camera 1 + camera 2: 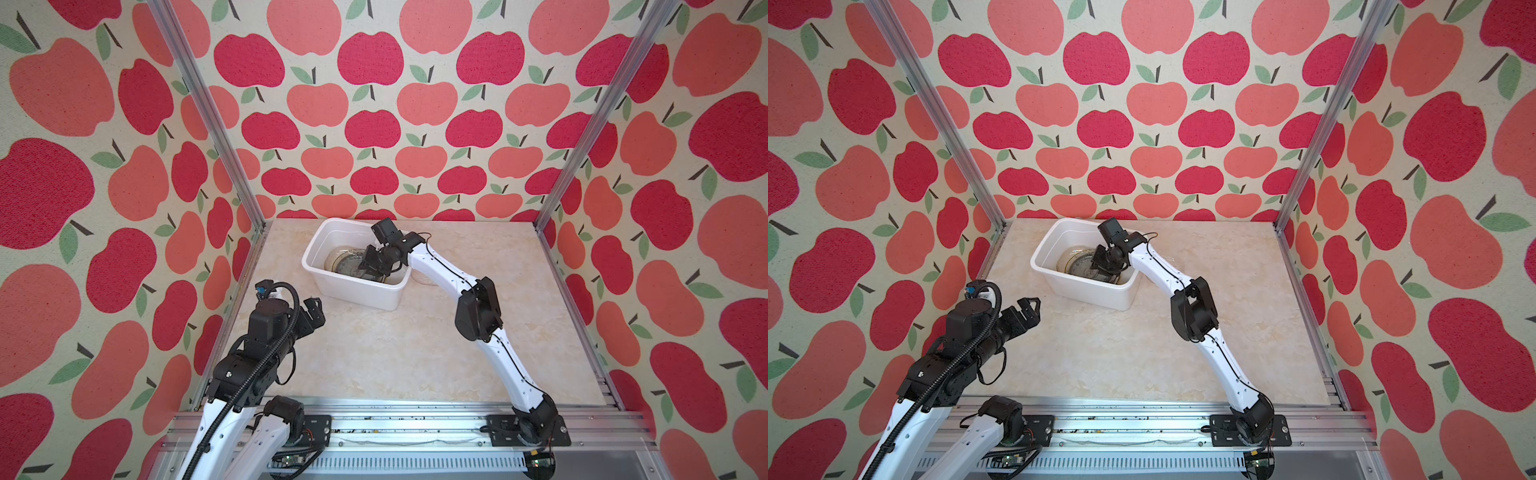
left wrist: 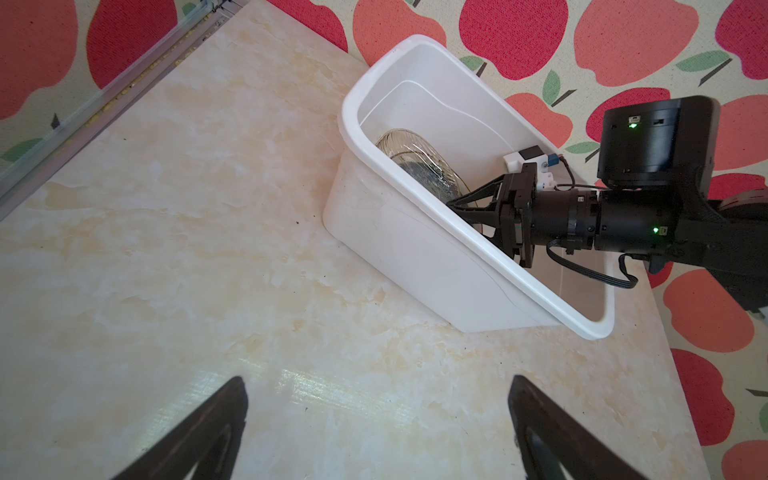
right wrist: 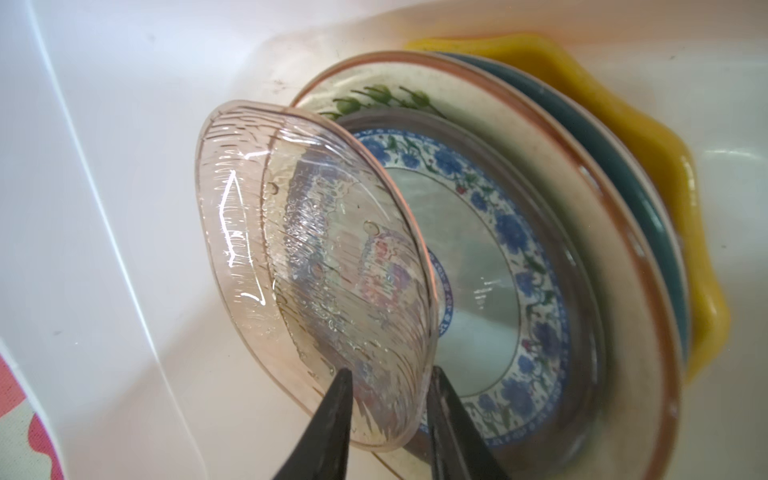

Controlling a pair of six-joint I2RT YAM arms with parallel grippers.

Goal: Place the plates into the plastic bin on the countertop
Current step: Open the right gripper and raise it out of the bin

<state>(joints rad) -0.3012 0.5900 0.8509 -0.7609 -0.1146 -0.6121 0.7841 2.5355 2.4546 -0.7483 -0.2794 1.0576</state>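
While the clear glass plate (image 3: 316,266) stands tilted on its edge inside the plastic bin (image 3: 83,208), its rim runs between the two fingers of the right end effector (image 3: 392,372). Those fingers are partly apart, one on each face of the glass. Whether they press on it I cannot tell.

Just past the fingertips, on the far side of the clear plate, more plates are nested in a stack. A blue-flowered plate (image 3: 511,232) is nearest the end effector. Around it is a cream leaf-painted plate (image 3: 602,249), then a teal plate (image 3: 648,199). A yellow scalloped plate (image 3: 665,158) is farthest out, against the bin's wall.

In both top views the right end effector reaches down over the bin's rim. The bin sits on the desk (image 1: 374,353), close to the apple-patterned back wall (image 1: 374,124).

The left end effector (image 2: 377,380) hangs over bare desk, well apart from the bin and from the right end effector. It faces one of the bin's long walls. Its fingers are spread wide, with nothing between them.
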